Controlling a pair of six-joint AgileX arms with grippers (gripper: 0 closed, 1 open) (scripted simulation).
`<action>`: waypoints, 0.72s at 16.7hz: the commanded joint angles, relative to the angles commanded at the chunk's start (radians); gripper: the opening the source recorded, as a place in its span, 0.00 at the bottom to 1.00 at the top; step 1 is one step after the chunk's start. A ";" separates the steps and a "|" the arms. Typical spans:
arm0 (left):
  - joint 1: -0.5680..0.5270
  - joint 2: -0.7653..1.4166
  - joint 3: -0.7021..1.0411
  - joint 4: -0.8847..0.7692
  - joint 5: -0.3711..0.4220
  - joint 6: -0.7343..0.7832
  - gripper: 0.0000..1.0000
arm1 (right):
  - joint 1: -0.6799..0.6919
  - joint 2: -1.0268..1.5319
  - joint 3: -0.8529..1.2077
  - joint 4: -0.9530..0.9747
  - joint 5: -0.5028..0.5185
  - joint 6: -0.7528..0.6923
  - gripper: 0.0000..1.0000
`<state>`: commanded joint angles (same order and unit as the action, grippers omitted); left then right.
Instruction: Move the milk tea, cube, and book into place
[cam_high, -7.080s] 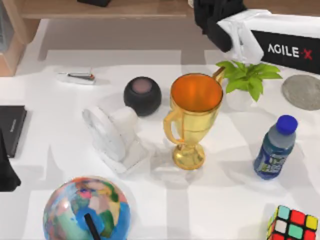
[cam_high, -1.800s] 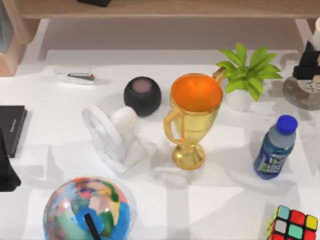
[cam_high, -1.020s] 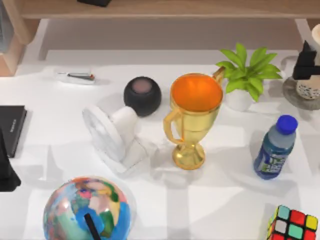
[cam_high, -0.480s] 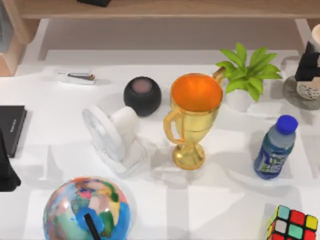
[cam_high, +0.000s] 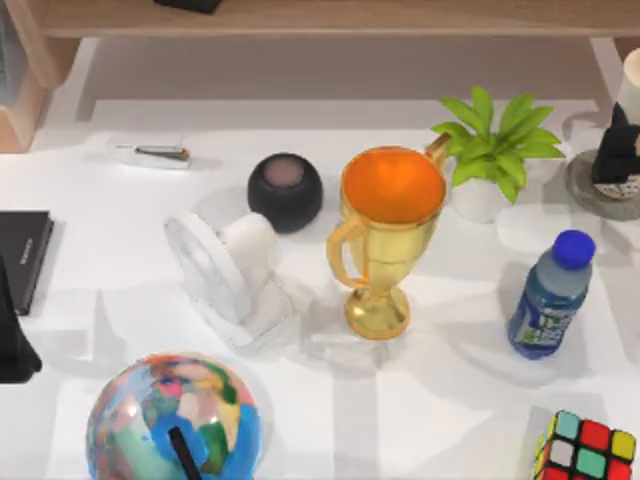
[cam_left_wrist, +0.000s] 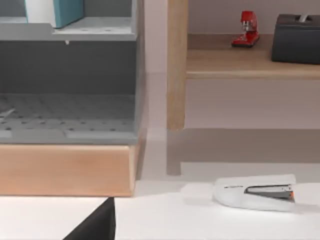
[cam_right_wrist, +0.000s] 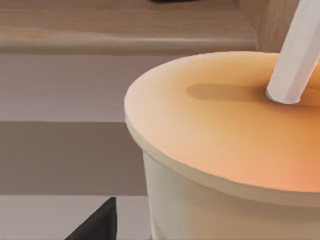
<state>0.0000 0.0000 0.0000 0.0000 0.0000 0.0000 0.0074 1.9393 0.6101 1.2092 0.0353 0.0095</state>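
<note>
At the desk's far left the left claw sits parked. At bottom right lies the cube. At far right, the right claw is open around the milk tea on a grey coaster (cup already placed). Next likely comes backing away from the cup, then the cube.

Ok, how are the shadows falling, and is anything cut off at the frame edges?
Top view: soft, pale shadows pool on the table around the trophy and bottle; the cube is cut by the bottom edge, and the right gripper covers most of the milk tea at the right edge. Right wrist view: the straw throws a short shadow across the lid.
</note>
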 joint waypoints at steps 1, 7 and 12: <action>0.000 0.000 0.000 0.000 0.000 0.000 1.00 | 0.000 -0.003 -0.001 -0.003 0.000 0.000 1.00; 0.000 0.000 0.000 0.000 0.000 0.000 1.00 | 0.002 -0.181 -0.022 -0.152 -0.001 0.001 1.00; 0.000 0.000 0.000 0.000 0.000 0.000 1.00 | 0.003 -0.270 -0.034 -0.236 -0.002 0.001 1.00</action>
<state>0.0000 0.0000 0.0000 0.0000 0.0000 0.0000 0.0099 1.6691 0.5756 0.9735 0.0337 0.0103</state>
